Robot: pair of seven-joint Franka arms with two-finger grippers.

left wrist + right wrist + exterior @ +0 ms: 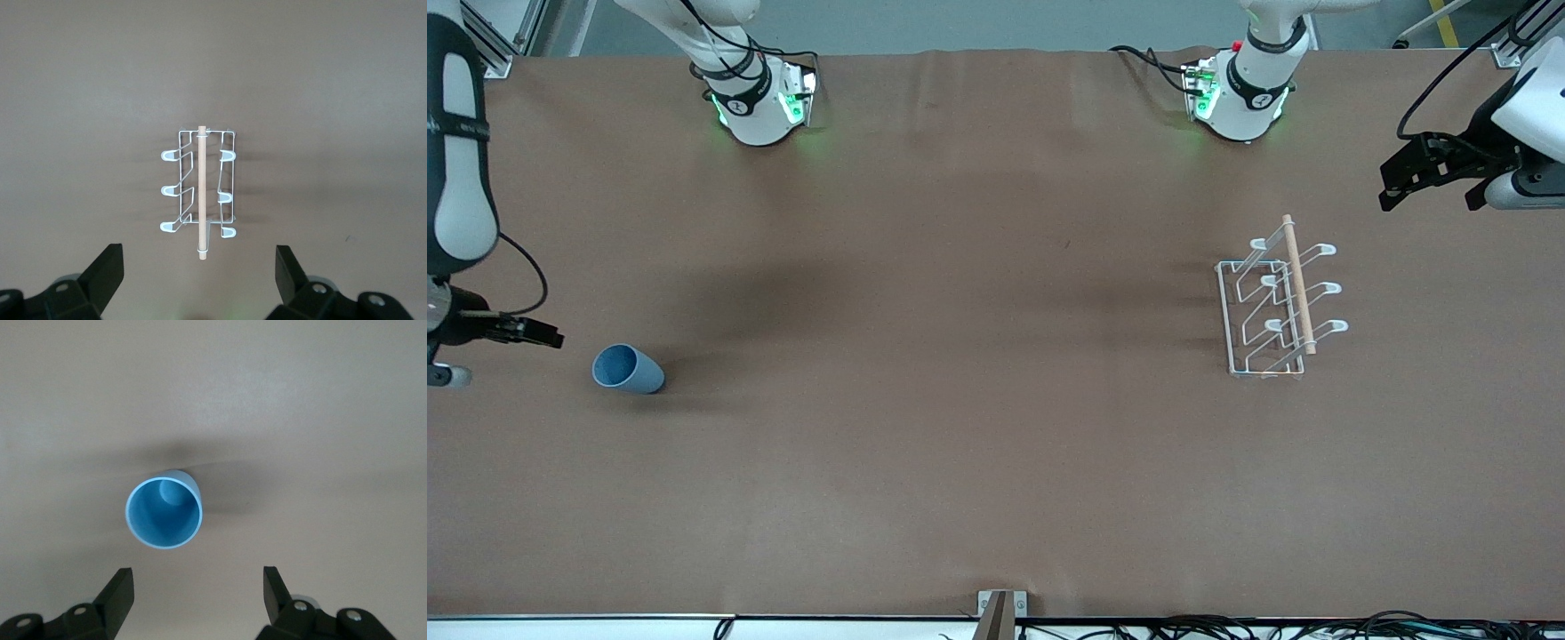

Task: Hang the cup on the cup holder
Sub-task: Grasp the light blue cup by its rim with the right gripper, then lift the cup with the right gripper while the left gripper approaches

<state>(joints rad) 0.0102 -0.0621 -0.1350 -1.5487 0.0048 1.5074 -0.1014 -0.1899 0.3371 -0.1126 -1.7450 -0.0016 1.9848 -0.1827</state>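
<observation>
The light-blue cup (627, 369) stands upright, mouth up, on the brown table toward the right arm's end. It also shows in the right wrist view (163, 513), where I look down into it. My right gripper (538, 334) is open and empty in the air beside the cup, its jaws (197, 590) apart from it. The white wire cup holder (1276, 307) with its wooden rod stands toward the left arm's end and shows in the left wrist view (200, 193). My left gripper (1400, 178) is open and empty, up over the table beside the holder (199, 273).
The two arm bases (760, 107) (1240, 98) stand along the table's edge farthest from the front camera. A small metal bracket (1000, 609) and cables sit at the edge nearest that camera. Brown table (960, 356) lies between cup and holder.
</observation>
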